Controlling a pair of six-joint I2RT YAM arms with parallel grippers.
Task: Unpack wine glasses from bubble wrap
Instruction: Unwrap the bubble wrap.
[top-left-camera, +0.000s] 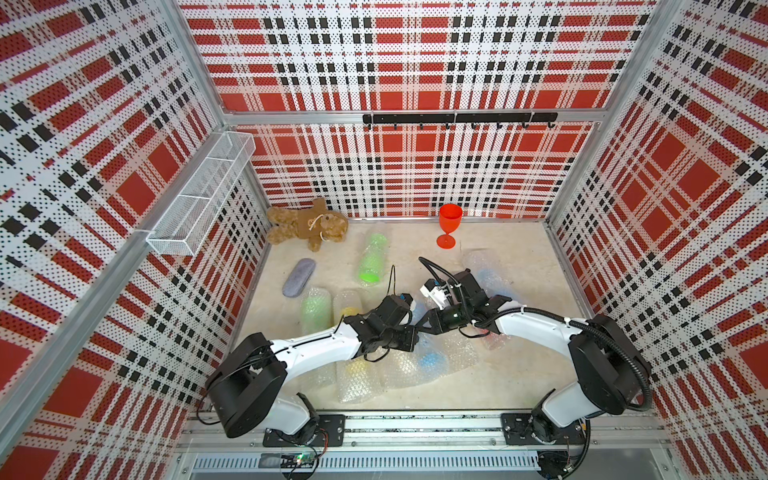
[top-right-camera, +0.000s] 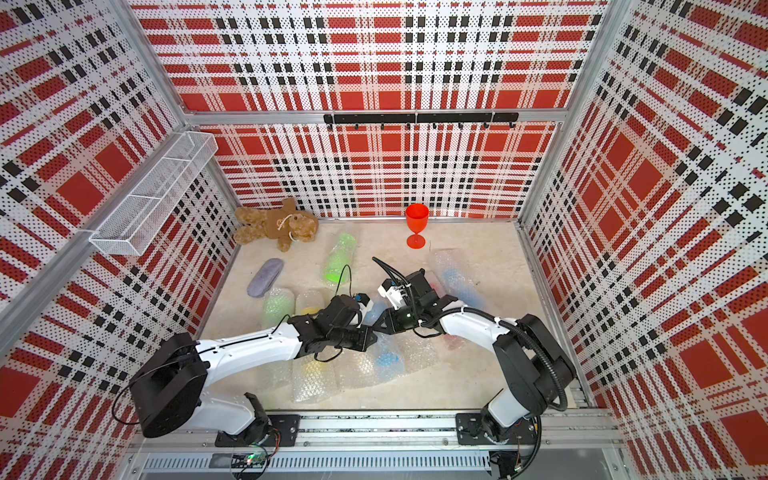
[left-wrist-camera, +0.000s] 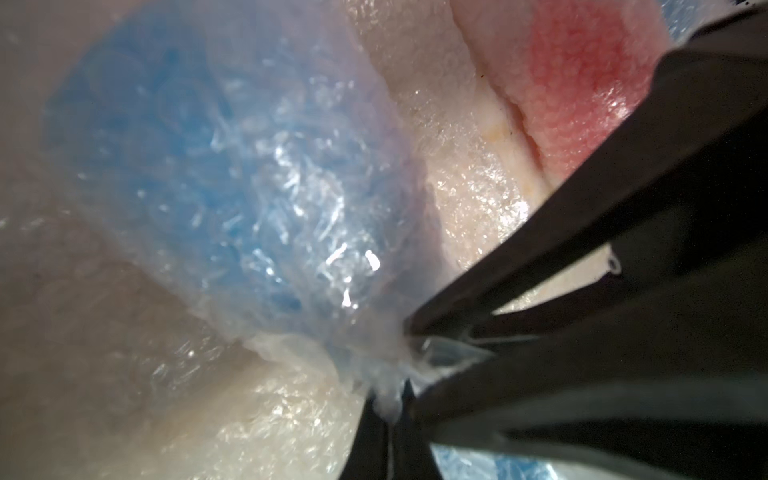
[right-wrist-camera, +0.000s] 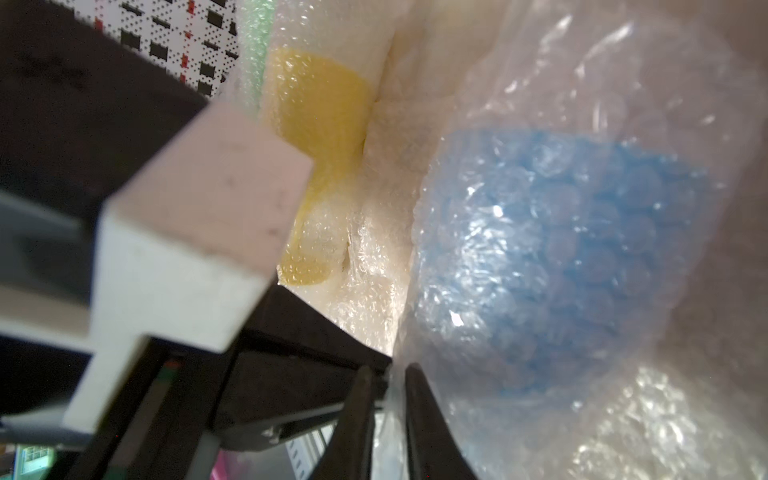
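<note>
Left gripper (left-wrist-camera: 390, 411) fingers were clamped on bubble wrap (left-wrist-camera: 316, 232) round a blue wine glass (right-wrist-camera: 561, 232) at bench (top-left-camera: 511, 374) centre. Right gripper (right-wrist-camera: 388, 399) fingers were slightly parted at that edge. Wrap should be pinched by both, then peeled apart slowly.

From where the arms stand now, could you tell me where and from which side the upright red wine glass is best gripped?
Probably by the stem, just under the bowl, of the red wine glass, coming in level from the front. It stands upright on its round foot with the back wall close behind it, and the bowl flares above the stem.
</note>
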